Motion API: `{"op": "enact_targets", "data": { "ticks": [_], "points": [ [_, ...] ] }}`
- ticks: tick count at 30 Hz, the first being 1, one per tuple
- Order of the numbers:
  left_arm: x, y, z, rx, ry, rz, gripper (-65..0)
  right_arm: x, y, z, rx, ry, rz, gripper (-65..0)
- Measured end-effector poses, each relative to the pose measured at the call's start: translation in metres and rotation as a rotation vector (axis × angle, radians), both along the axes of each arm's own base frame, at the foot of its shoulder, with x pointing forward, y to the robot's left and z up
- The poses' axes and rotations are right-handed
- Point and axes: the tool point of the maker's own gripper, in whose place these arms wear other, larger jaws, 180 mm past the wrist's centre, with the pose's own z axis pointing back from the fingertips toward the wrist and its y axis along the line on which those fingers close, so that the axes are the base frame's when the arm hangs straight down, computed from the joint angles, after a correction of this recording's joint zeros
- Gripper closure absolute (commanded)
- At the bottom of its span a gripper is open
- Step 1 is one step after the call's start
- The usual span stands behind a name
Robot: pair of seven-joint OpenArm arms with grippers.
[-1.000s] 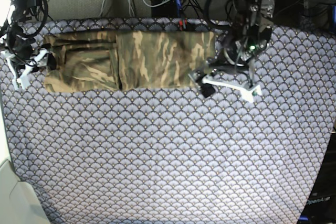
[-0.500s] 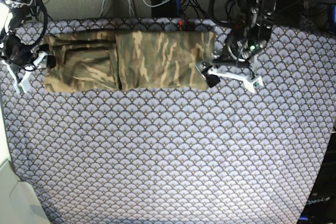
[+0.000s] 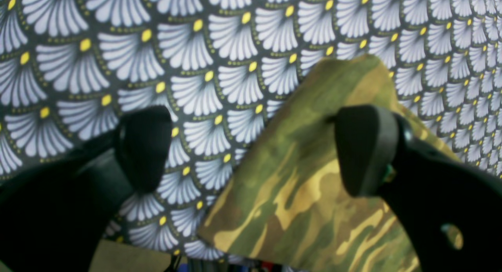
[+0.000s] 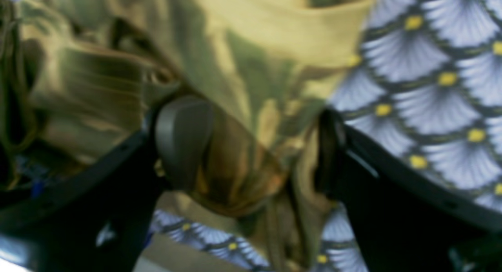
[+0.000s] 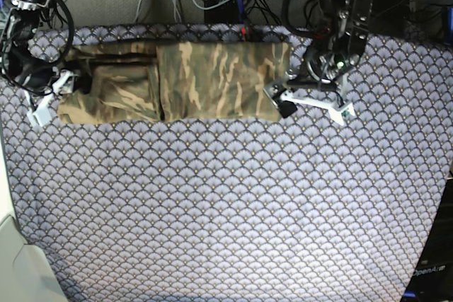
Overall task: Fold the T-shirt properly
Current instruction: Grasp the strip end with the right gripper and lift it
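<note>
Along the worktop's far edge your T-shirt (image 5: 177,81) lies folded into a long flat strip on the tablecloth (image 5: 226,203). Your left gripper (image 5: 311,104) spreads its jaws wide at one end corner, gripping nothing. Your right gripper (image 5: 49,97) straddles the other end's cloth, jaws apart.

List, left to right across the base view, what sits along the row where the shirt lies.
Right pincer → T-shirt → left pincer → bare tablecloth.
</note>
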Motion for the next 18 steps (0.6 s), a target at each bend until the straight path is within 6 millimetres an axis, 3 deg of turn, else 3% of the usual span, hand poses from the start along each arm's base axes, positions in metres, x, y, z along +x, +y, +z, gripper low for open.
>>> {"op": "enact_targets", "data": {
  "ticks": [9,13,18],
  "points": [
    [0.0,0.0,0.0,0.0,0.0,0.0,-65.0,0.0,0.008,0.004,0.053,0.005,0.01,-42.6],
    [0.0,0.0,0.0,0.001,0.0,0.0,-65.0,-0.007,0.004,0.009,0.079,0.034,0.037,-42.6],
    [0.0,0.0,0.0,0.0,0.0,0.0,-65.0,-0.001,0.004,0.022,0.123,-0.006,0.043,-42.6]
  ]
}}
